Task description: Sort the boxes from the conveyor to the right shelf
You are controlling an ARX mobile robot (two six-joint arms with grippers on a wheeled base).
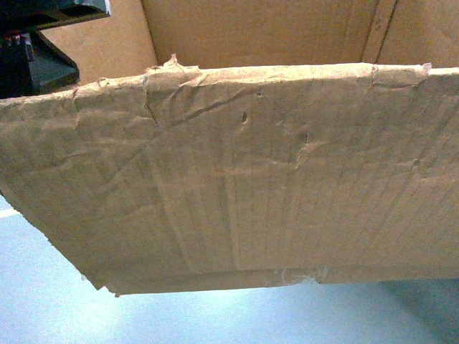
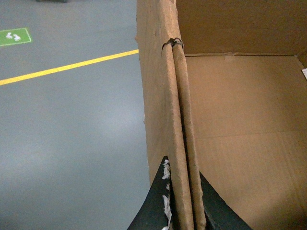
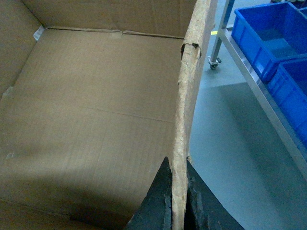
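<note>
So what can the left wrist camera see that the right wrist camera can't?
Only the left wrist view shows a yellow line and a green sign on the floor. Only the right wrist view shows blue crates on a metal rack with a wheel. Both show the inside of the box, its wall pinched by a black hand: the left hand in one, the right hand in the other.
</note>
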